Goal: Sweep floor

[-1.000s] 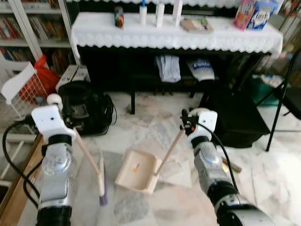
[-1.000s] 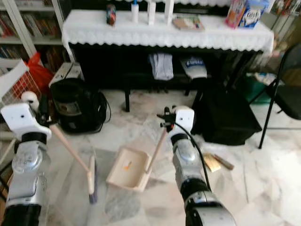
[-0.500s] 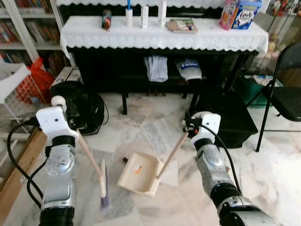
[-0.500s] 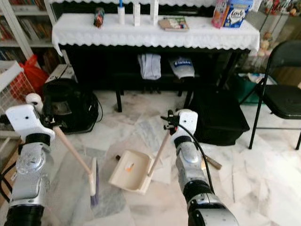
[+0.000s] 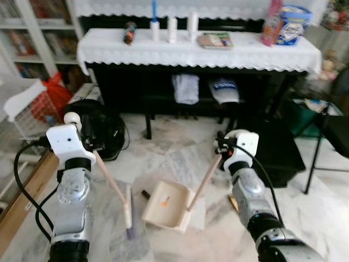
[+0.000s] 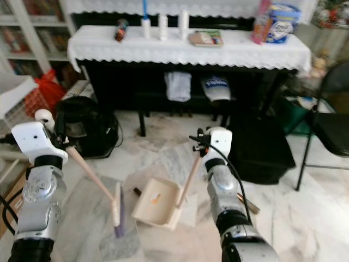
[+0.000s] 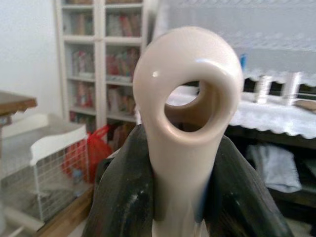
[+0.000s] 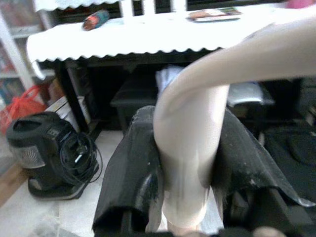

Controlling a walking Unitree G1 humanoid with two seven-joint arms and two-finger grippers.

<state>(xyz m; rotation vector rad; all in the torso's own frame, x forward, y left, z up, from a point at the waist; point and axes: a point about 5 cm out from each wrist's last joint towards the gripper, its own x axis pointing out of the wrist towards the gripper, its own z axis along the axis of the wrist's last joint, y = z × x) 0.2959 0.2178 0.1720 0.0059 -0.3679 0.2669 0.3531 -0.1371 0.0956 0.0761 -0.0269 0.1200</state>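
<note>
We hold a broom (image 5: 116, 190) in our left claw (image 7: 182, 197), its two fingers (image 7: 123, 197) clenched on the cream handle just under the hanging loop. The handle slants down and right to the brush head, which rests on the marble floor (image 5: 174, 150) just left of the dustpan (image 5: 170, 206). Our right claw (image 8: 185, 192) is clamped the same way on the dustpan's long handle, and the pan sits flat on the floor between our arms with a small orange scrap (image 5: 163, 204) inside and a small dark bit (image 5: 145, 193) on the floor by its far left corner.

Open floor runs from the pan toward the far side, ending at the dark tabletop (image 5: 196, 52) with its white lace cloth. On the left the room is hemmed by a black heater (image 5: 103, 131) with its coiled cord, a white wire basket (image 5: 27, 109) and a wooden edge (image 5: 24, 204) along the near left. On the right a black box (image 5: 278, 150) and a folding chair (image 5: 332, 120) close things in, leaving some bare marble near right.

Compared with a second ago, our view takes in more of the far tabletop, which suggests the camera has moved. Both claws keep their grips, and the broom head and the pan still lie side by side, much as before.
</note>
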